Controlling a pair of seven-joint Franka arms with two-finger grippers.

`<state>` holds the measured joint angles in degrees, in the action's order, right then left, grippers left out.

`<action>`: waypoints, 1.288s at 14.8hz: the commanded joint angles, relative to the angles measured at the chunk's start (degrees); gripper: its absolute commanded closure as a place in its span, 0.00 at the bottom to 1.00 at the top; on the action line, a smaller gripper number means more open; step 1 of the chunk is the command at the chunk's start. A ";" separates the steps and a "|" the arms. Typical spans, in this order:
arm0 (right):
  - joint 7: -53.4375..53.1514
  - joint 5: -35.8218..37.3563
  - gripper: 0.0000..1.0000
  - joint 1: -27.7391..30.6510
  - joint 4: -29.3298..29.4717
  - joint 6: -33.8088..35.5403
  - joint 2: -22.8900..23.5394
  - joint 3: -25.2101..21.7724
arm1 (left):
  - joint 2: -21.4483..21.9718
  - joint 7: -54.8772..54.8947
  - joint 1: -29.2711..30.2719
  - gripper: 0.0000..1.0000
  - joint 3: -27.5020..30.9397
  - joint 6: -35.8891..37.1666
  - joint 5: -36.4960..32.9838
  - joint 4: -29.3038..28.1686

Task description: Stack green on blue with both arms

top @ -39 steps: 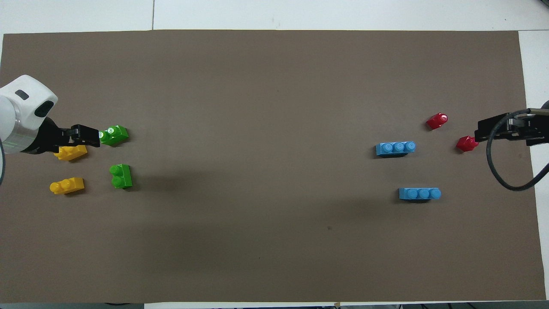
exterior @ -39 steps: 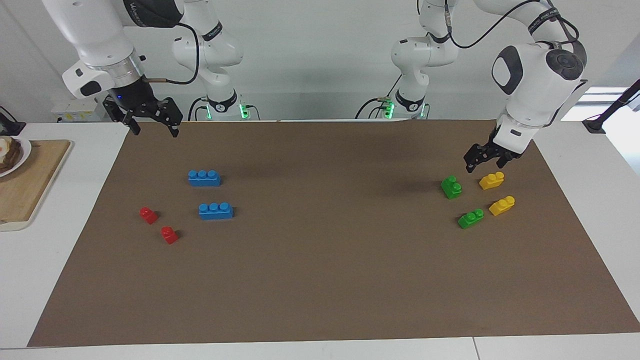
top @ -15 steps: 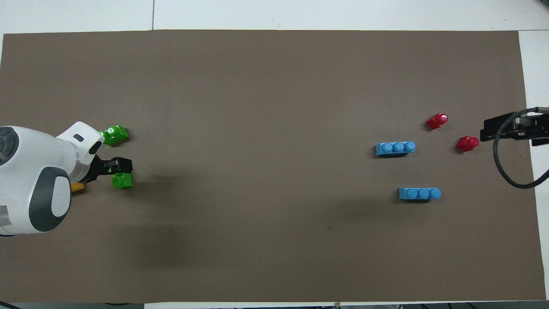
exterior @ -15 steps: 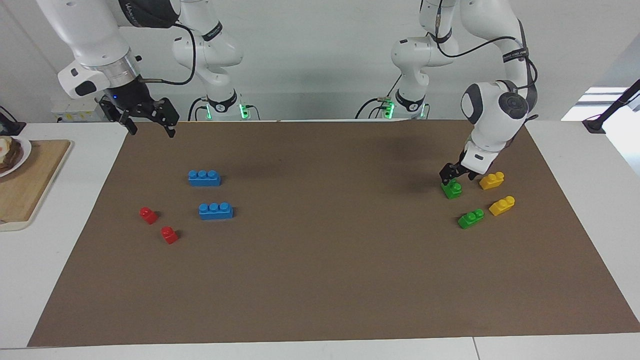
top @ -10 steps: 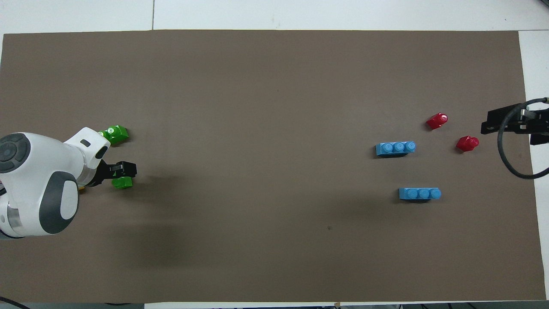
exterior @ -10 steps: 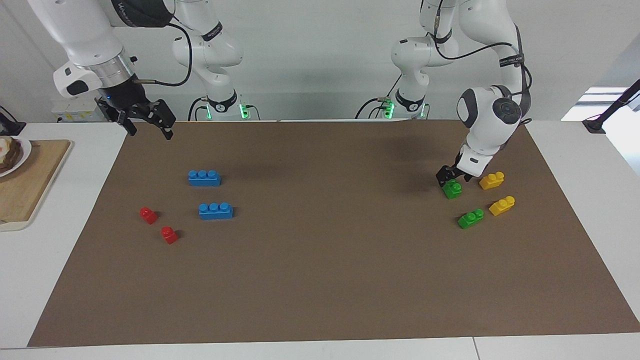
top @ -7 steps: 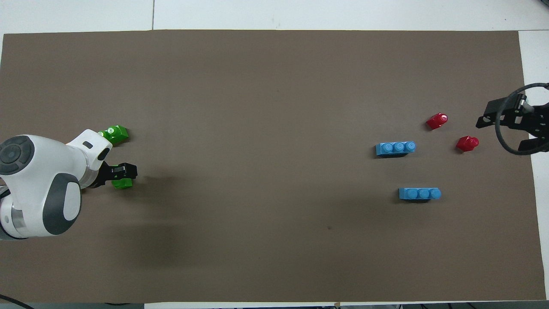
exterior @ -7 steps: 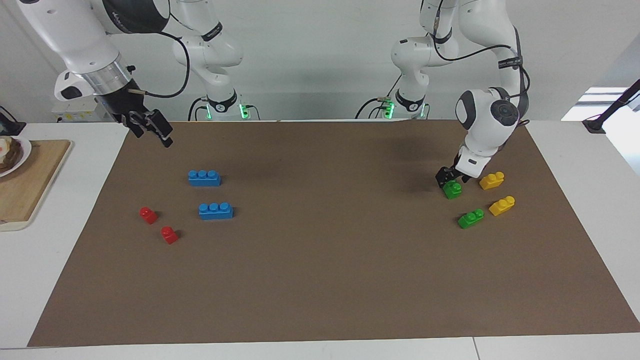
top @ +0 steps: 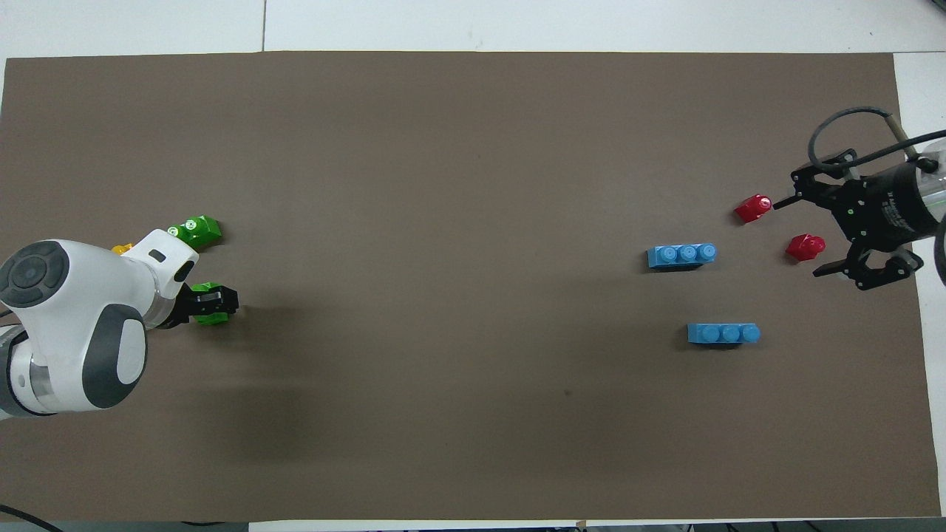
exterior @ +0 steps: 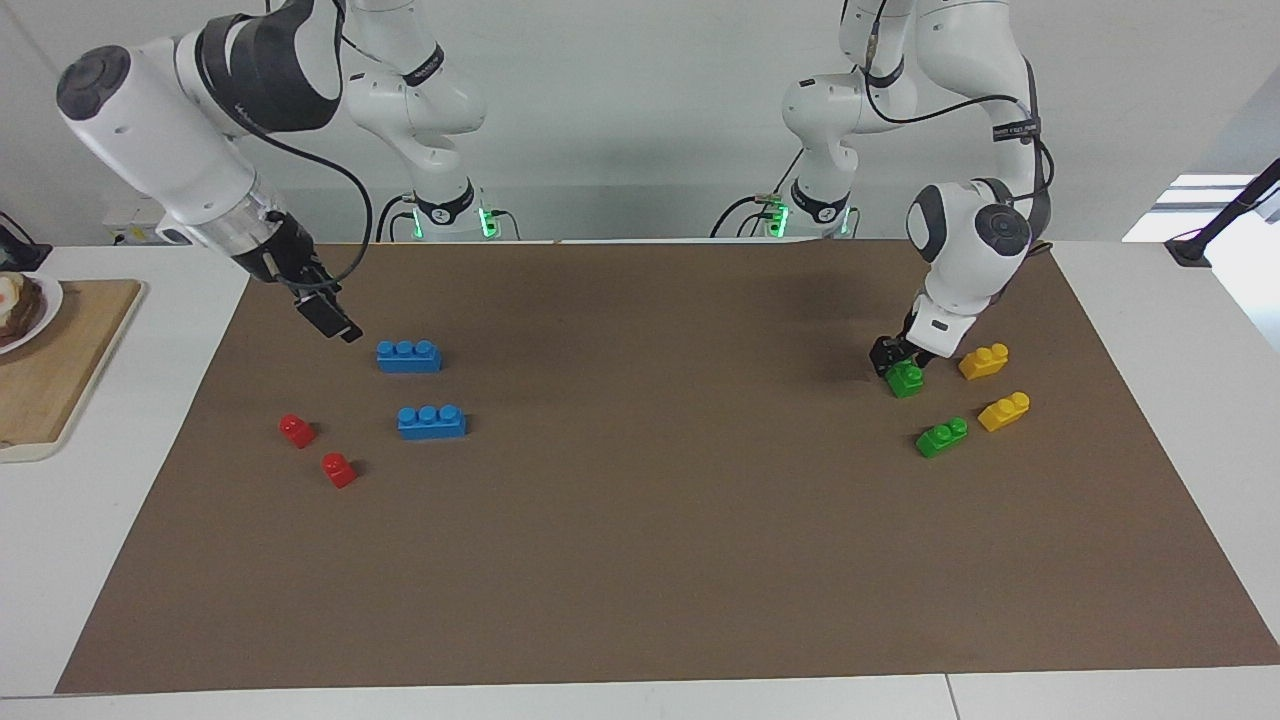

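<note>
Two green bricks lie toward the left arm's end: one nearer the robots [exterior: 908,381] [top: 213,318], one farther [exterior: 941,438] [top: 196,231]. My left gripper [exterior: 902,360] [top: 220,299] is down at the nearer green brick, right on top of it; the brick rests on the mat. Two blue bricks lie toward the right arm's end: one nearer [exterior: 408,356] [top: 724,333], one farther [exterior: 431,422] [top: 681,255]. My right gripper [exterior: 332,320] [top: 808,236] is open and empty, in the air over the mat by the red bricks.
Two yellow bricks [exterior: 984,361] [exterior: 1004,411] lie beside the green ones, toward the left arm's end. Two red bricks [exterior: 297,430] [exterior: 339,469] lie beside the blue ones. A wooden board [exterior: 70,350] with a plate [exterior: 40,318] sits off the brown mat [exterior: 650,520].
My left gripper has come down from beside the yellow brick onto the nearer green brick. My right gripper has turned and swung down toward the red bricks.
</note>
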<state>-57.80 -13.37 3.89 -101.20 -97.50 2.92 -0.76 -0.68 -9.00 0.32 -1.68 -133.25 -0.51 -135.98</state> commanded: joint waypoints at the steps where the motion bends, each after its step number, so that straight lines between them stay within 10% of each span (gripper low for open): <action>1: -7.73 -3.05 0.02 1.12 -4.60 -6.27 1.65 0.32 | 0.33 -1.63 -0.50 0.61 0.19 -1.75 -0.46 -1.22; 3: -11.01 -4.99 0.02 1.04 -7.86 -11.02 1.82 0.32 | 0.15 -2.41 -0.41 0.89 0.19 -1.06 -0.46 -0.52; 6: -12.59 -7.19 0.03 0.60 -9.01 -14.29 3.75 0.32 | -0.55 -4.70 -0.59 1.00 0.19 0.09 -0.46 1.32; 12: -11.02 -7.63 0.02 0.42 -11.56 -21.50 6.74 0.41 | 0.95 -17.85 -1.72 1.00 -0.25 15.46 -0.28 12.48; 19: -10.84 -9.13 0.03 -0.55 -17.27 -28.52 6.75 0.76 | 1.21 -37.28 -6.29 1.00 -0.43 15.91 -0.11 12.93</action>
<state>-69.41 -21.13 3.40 -115.81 -123.46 10.34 -0.25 0.32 -40.38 -4.40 -2.45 -118.52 -0.49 -123.44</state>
